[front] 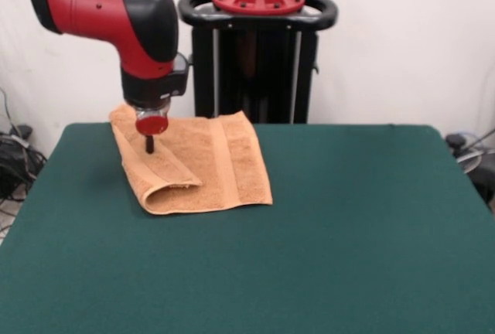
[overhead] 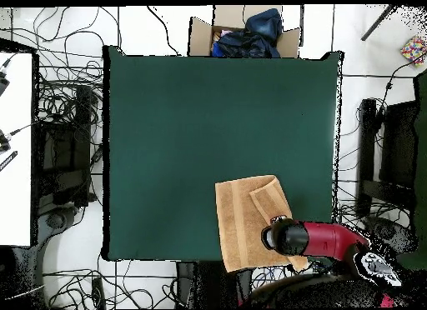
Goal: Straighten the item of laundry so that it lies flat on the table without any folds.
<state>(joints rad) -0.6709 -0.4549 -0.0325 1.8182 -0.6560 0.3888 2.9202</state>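
the towel (front: 209,165) looks soft and limp; best pinched at its folded-over left flap. the gripper (front: 149,145) presses there, fingers' state unclear.

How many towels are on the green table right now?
1. The orange-tan towel lies partly folded at the table's far left corner in the front view, under the end effector. Nothing else could hide another.

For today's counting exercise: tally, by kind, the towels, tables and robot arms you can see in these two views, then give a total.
Towels: 1, the orange-tan towel, partly folded over.
Tables: at least 2, the green table and a white one at the overhead view's left edge.
Robot arms: 1, its hand down at the towel.
Total: at least 4
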